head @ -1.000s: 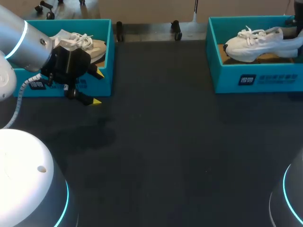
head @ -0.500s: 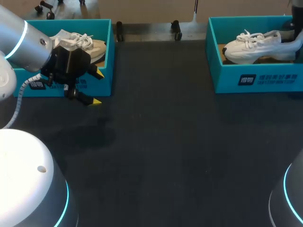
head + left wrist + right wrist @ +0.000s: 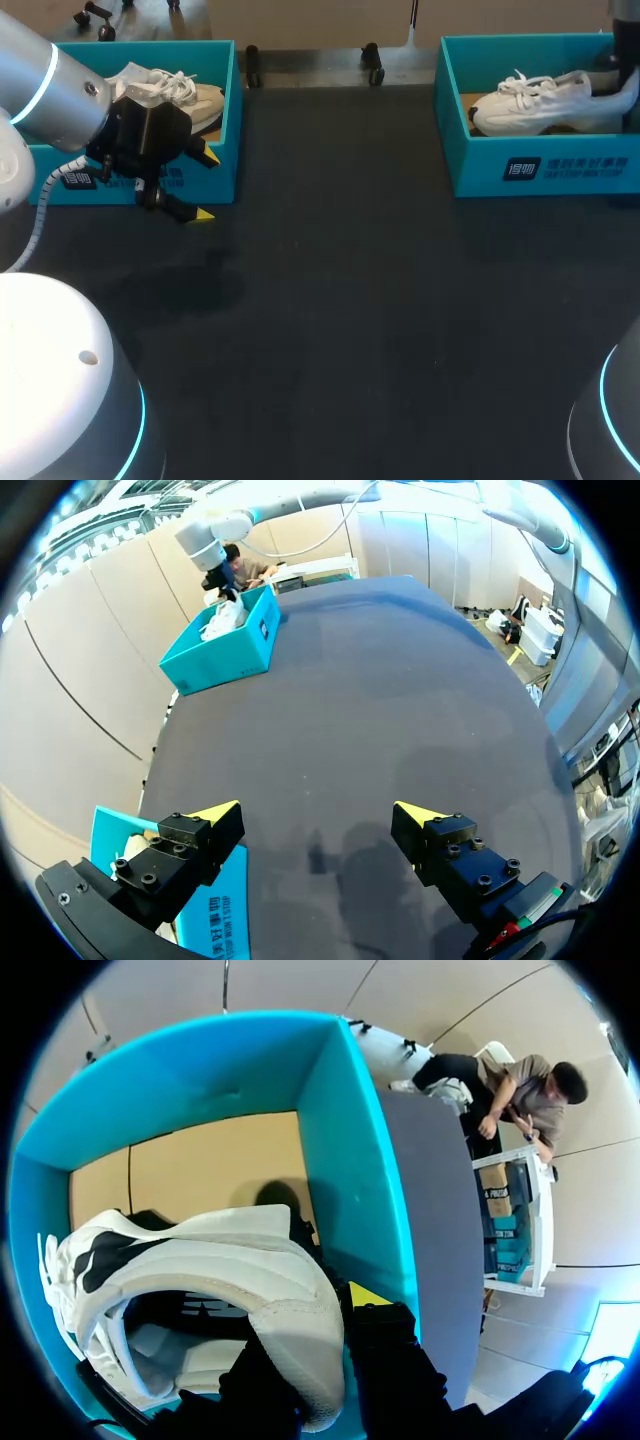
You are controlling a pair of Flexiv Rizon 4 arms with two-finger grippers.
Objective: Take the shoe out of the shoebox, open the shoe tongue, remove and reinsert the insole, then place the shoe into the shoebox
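Teal shoebox wall [image 3: 350, 1160] beside gripped shoe [image 3: 200, 1252]

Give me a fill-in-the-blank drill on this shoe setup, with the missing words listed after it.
1. The right claw grips the white sneaker by its ___.
2. The left claw is open and holds ___.
3. The left shoebox contains a beige sneaker with ___ laces.
4. The right shoebox contains exactly ___ sneaker.

Missing words: heel; nothing; white; one
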